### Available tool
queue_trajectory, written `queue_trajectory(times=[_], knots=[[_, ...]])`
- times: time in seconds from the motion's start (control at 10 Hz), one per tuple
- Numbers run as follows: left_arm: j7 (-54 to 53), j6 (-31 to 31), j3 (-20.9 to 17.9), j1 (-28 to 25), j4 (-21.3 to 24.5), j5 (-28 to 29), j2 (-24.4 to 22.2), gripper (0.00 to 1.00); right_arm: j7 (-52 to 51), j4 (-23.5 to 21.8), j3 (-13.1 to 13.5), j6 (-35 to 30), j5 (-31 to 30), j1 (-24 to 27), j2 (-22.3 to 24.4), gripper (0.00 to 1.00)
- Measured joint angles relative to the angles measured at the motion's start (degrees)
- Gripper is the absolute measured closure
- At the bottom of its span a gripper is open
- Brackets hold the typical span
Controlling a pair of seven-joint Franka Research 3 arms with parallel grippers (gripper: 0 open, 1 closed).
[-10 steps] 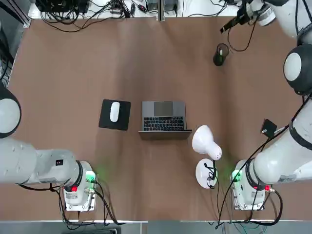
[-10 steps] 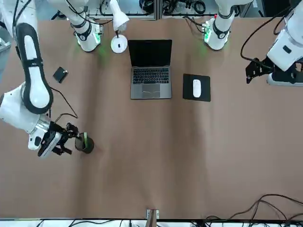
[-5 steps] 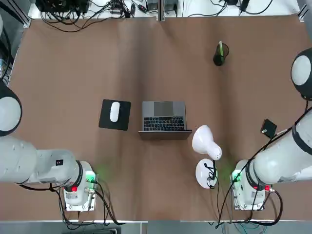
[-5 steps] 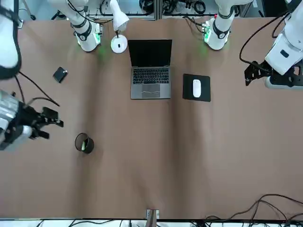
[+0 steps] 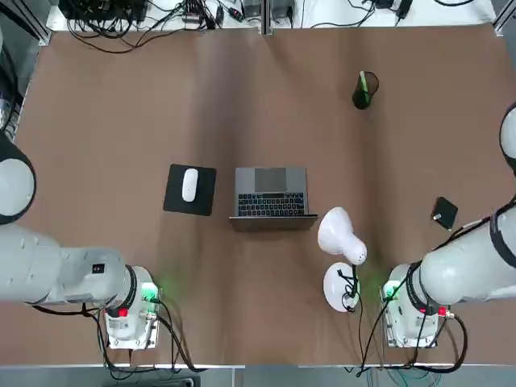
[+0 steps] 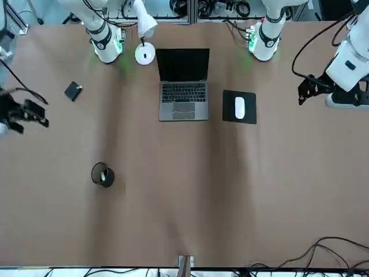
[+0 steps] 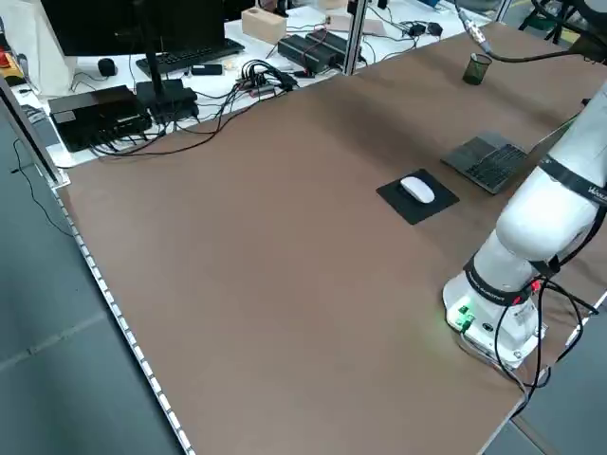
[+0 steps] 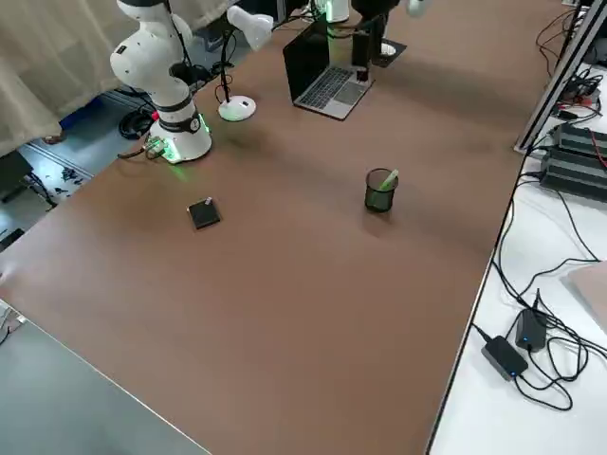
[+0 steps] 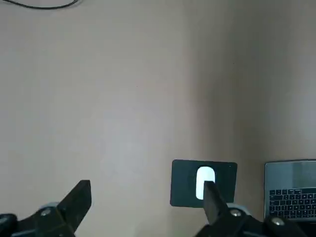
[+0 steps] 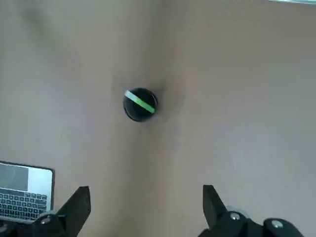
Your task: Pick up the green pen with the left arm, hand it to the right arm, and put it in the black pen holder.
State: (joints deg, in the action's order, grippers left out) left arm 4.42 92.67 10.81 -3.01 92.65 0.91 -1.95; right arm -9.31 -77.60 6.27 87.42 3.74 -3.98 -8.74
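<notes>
Two grippers, both open, both holding nothing. We see the green pen inside the black pen holder, one end reaching the rim; in the right side view it leans against the rim and pokes out over it. We put the holder upright on the brown table, robot's right half, nearer the far edge than the laptop.

The right gripper hangs at the front view's left border, well apart from the holder, fingers spread. The left gripper is at that view's right border, beyond the mouse pad, fingers spread too.

Writing: laptop key legends are too small for us to read; a small dark label on the left arm is likewise unreadable.

Edges and room: we get brown tabletop on all sides of the holder, with a wide stretch between it and the laptop. White mouse sits on the pad; the lamp stands just beside the laptop, and the flat black square lies toward the right edge.

View differences: the left side view adds a monitor and keyboard; the right side view adds a curtain. Both grippers fall outside the top view.
</notes>
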Motion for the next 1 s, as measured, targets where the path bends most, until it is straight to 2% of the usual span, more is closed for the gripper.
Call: queue_trajectory(times=[0.3,1.0], knots=[[0.00,0.01,-0.04,-0.02,-0.50,-0.13,0.00,0.00,2.93,0.05,0.61,-3.02,-2.68,0.33,2.68,0.00],[0.07,0.01,-0.26,-0.79,-0.55,-1.76,0.46,0.00,5.20,-0.18,0.44,-1.84,-3.04,1.07,1.65,0.00]])
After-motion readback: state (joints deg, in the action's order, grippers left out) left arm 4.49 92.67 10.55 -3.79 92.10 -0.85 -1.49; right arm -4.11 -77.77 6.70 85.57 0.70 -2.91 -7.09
